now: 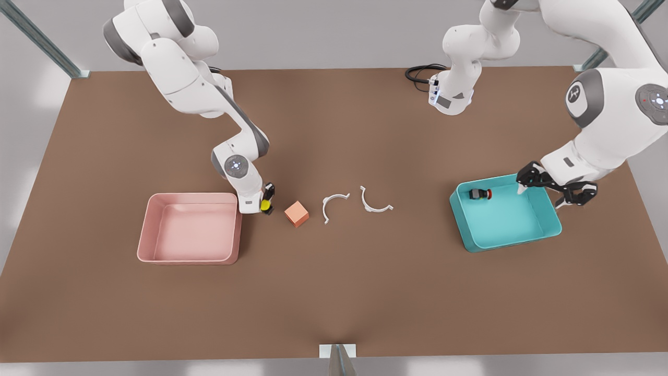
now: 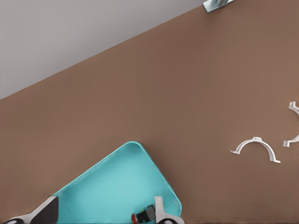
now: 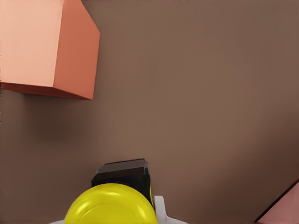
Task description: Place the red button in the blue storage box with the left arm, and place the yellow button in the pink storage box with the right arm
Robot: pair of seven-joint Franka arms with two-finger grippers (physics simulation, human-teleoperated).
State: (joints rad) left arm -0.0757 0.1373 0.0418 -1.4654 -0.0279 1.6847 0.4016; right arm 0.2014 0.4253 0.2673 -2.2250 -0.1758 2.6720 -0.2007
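Over at the front view's right, the left gripper (image 1: 540, 192) hangs with fingers spread above the blue storage box (image 1: 543, 230), where the red button (image 1: 480, 195) lies. Beside the pink storage box (image 1: 148, 230), the right gripper (image 1: 266, 202) clamps the yellow button (image 1: 266, 207) near an orange-pink cube (image 1: 296, 213).

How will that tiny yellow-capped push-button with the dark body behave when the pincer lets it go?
The yellow-capped push-button, held in the right pincer beside the pale pink plastic tray, looks rigid and probably light. Its domed round cap may let it roll or tip on landing. The glossy cap suggests a slippery grip.
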